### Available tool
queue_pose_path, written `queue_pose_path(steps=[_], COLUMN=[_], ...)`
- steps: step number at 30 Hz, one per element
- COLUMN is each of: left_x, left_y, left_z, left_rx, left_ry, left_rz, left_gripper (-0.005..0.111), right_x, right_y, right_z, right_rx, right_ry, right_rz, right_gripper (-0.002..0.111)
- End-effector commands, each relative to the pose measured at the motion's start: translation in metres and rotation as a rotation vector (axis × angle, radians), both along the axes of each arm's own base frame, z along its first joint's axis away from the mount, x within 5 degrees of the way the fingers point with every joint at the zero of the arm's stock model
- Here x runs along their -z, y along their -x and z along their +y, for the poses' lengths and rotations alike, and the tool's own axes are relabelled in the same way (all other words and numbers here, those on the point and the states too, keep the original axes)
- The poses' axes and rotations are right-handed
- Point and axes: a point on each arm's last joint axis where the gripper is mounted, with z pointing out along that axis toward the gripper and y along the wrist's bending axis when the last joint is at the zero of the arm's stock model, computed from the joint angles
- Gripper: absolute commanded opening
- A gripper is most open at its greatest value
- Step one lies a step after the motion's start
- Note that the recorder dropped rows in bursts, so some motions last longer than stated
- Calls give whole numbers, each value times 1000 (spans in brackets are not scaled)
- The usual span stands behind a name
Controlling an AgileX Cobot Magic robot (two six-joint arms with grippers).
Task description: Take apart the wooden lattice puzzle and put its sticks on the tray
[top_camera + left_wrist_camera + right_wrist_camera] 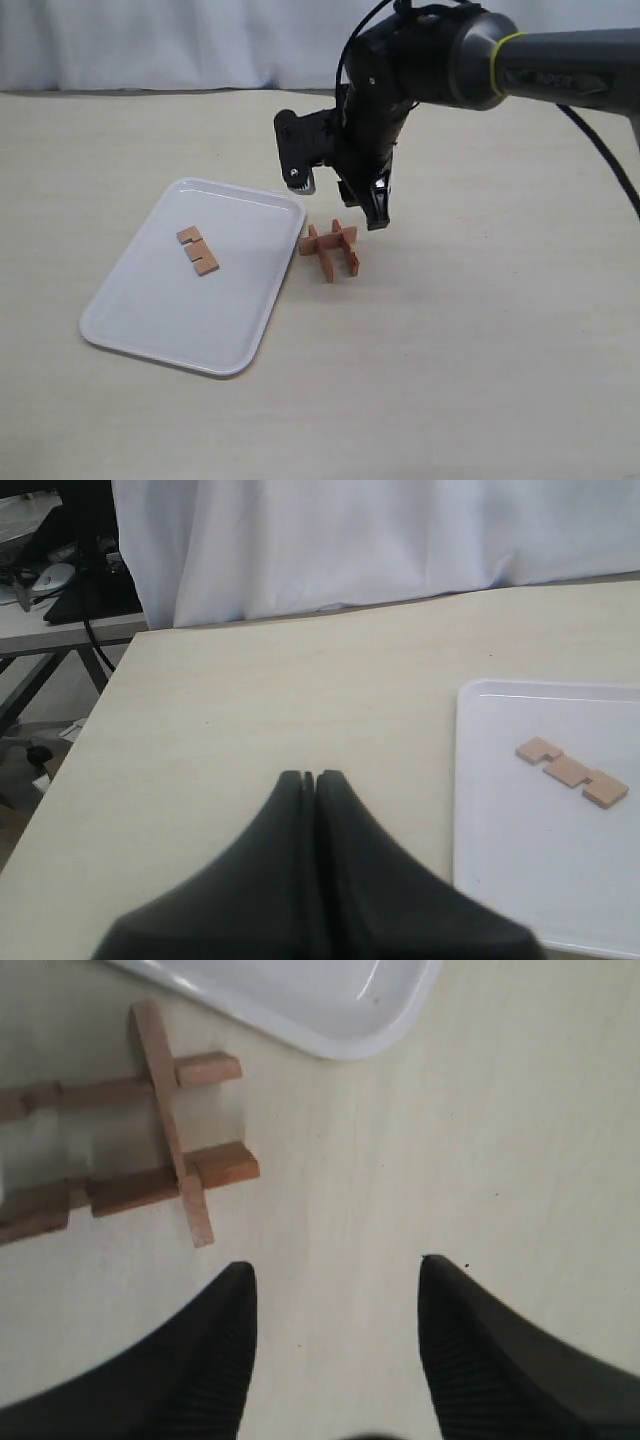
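Observation:
The wooden lattice puzzle stands on the table just off the tray's right edge. In the right wrist view the puzzle shows one strip slotted across two others. One notched stick lies flat on the white tray; the left wrist view shows the same stick and tray. My right gripper hangs open just above the puzzle, holding nothing, and its fingertips stand apart over bare table beside the puzzle. My left gripper is shut and empty, over the table beside the tray; the exterior view does not show it.
A white curtain hangs behind the table's far edge. The right arm reaches in from the upper right. The left wrist view shows a table edge and cluttered desks beyond it.

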Motion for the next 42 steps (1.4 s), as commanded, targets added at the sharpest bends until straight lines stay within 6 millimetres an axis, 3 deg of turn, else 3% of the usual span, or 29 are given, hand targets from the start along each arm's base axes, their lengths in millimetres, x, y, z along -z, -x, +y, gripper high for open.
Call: queue_pose_path(steps=[1,7,17,25,30,38,42], left_x=[-1,-1,-1,-1,-1,-1,-1], left_y=[0,0,0,0,0,0,0], left_z=[0,0,0,0,0,0,0], left_rx=[0,0,0,0,0,0,0], left_ry=[-2,-2,1,1,1,1,1], left_rz=[-16,-16,-16,-16,-16,-16,-16], left_gripper=[0,0,0,0,0,0,0], right_x=[17,41,45,51,51,48,37], right_y=[0,3,4,4,4,5,5], right_z=[-6,-7,-2,-1,-1,-1,-1], right_rx=[-6,-53,-93,-114,-89,-39,-34], right_ry=[69,115,76,68,61,42,36], right_rz=[54,158,171,193,192,184,162], right_gripper=[47,47,45,32,6,5,5])
